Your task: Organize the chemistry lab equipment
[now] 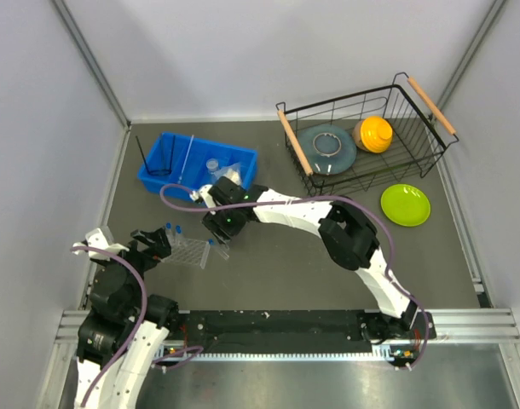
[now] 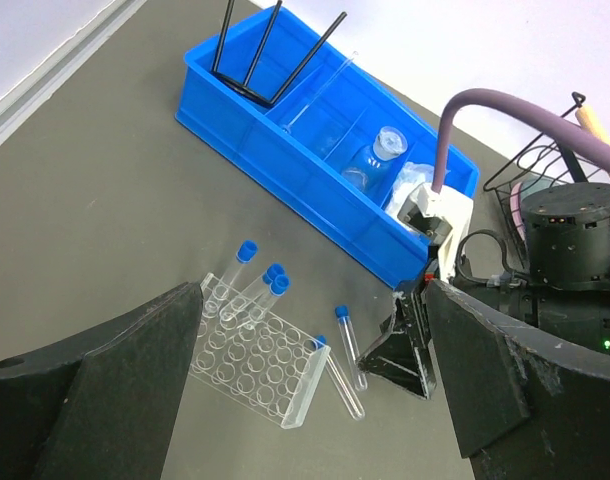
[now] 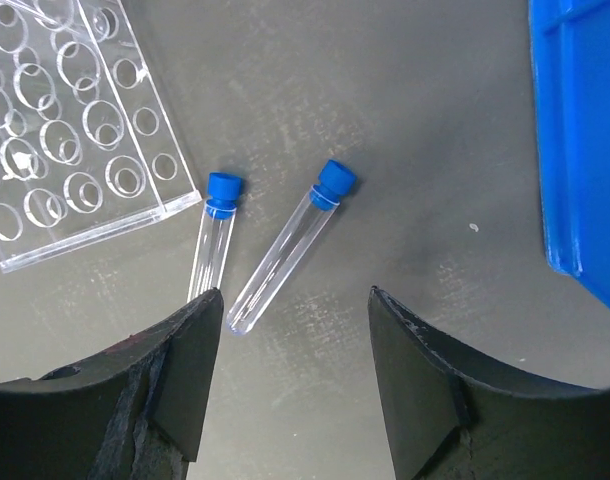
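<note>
A clear tube rack [image 1: 190, 252] [image 2: 255, 362] [image 3: 67, 150] lies on the table with three blue-capped test tubes [image 2: 257, 288] leaning in its far corner. Two more test tubes [image 3: 285, 245] [image 2: 348, 343] lie flat just right of the rack. My right gripper [image 3: 293, 295] [image 1: 222, 233] hangs open over their bottom ends, holding nothing. My left gripper [image 2: 313, 290] [image 1: 154, 243] stands wide open and empty on the left side of the rack. The blue bin [image 1: 198, 162] [image 2: 285, 140] holds the black ring stand [image 2: 260, 60], glass rod [image 2: 320, 90], clear cup [image 2: 380, 155] and white packet [image 2: 420, 178].
A black wire basket [image 1: 418, 149] at the back right holds a grey dish [image 1: 326, 145] and an orange dish [image 1: 375, 133]. A green dish [image 1: 405, 204] lies in front of it. Grey walls close in the left, back and right sides.
</note>
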